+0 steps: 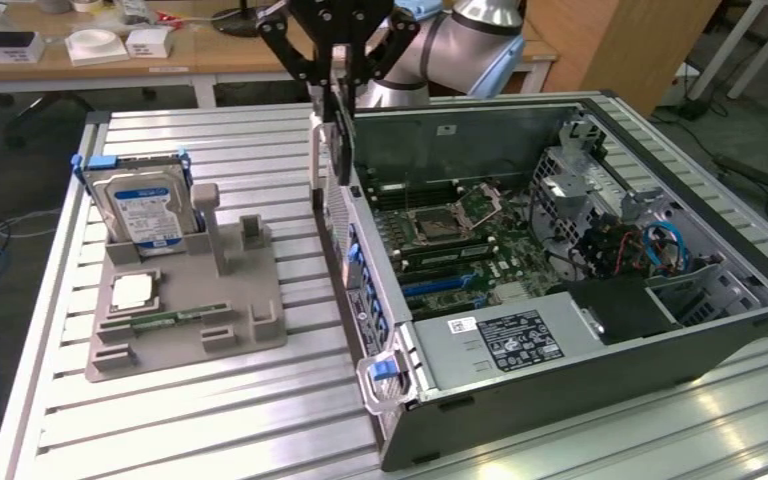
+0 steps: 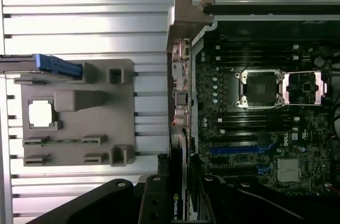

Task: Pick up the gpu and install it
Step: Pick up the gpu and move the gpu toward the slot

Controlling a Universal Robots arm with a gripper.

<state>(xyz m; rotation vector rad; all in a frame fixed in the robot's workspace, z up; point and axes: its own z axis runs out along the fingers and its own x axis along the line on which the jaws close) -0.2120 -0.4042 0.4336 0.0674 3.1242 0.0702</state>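
One thin, flat, dark-faced gpu [image 1: 341, 135] card hangs on edge from the tool [image 1: 340, 88]. The black fingers are drawn partway in and clamp its two faces. It is in the air above the rear wall of the open black computer case [image 1: 558, 400], touching nothing below.

In the wrist view the gpu [image 2: 178, 203] shows edge-on between the fingers [image 2: 159, 192], over the case's rear panel. The green motherboard [image 2: 255, 128] and its long blue expansion slots [image 2: 234, 149] lie just beside it.

The step in hand looks like carrying the card into line with a slot. To do that well:
- Keep the card upright and turn its long edge parallel to the blue slots [image 1: 438, 285].
- Keep it clear of the case rim.
- Hold the grip firm enough that the card cannot swing.

The grey moulded parts holder [image 1: 184, 330] sits well apart on the slatted aluminium surface [image 1: 224, 420]. It carries a silver hard drive with a blue label [image 1: 144, 210].
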